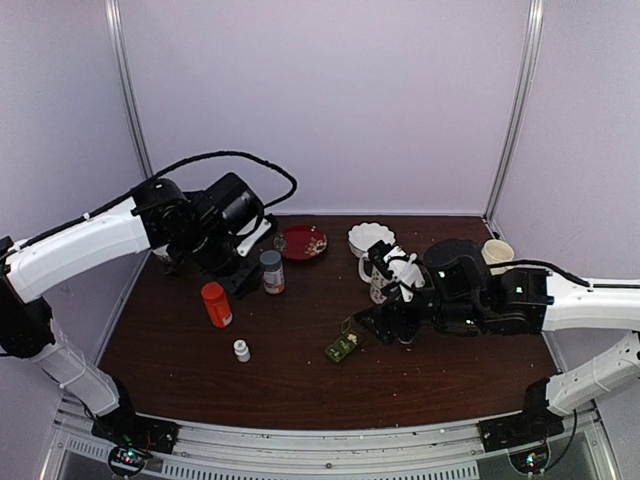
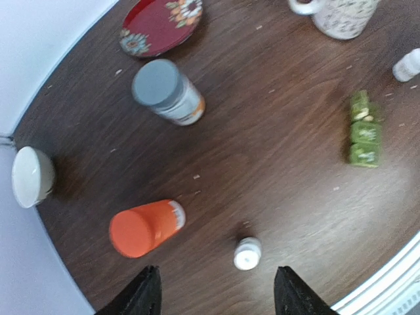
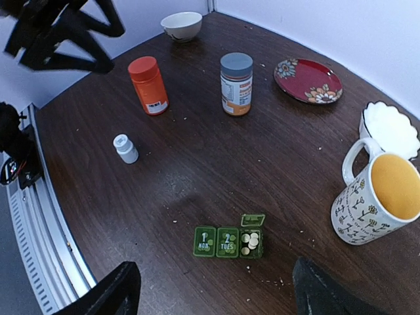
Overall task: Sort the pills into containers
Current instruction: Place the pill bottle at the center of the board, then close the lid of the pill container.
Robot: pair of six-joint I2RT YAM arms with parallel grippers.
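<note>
You have one green pill box (image 3: 228,241) on the bench (image 3: 197,170). It has three compartments: two lids are shut and the third is up. A small cluster of pale pills (image 3: 249,241) lies in the open one, too small to count surely.

Three bottles stand left of the box: a small white bottle (image 3: 125,148) nearest, an orange bottle (image 3: 148,85) beyond that, and a grey-capped bottle (image 3: 236,83) farther back. Behind the box you have one red plate (image 3: 308,80), one mug (image 3: 374,197) to the right with an orange inside, and a scalloped bowl (image 3: 390,128) just past the mug. A plain bowl (image 3: 182,25) sits far back on the left.

Only the right wrist view shows the pills and the lid marks. The top view gives the box as a green smudge, the left wrist view as a blur. The top view alone shows a cream cup (image 1: 497,252) far right of the box, while the left arm hides the plain bowl there.

Your left fingers (image 2: 147,295) stand apart with nothing between them, well left of the box, near the small white bottle. Your right fingers (image 3: 121,289) are also apart and empty, hanging just to the right of the box.
</note>
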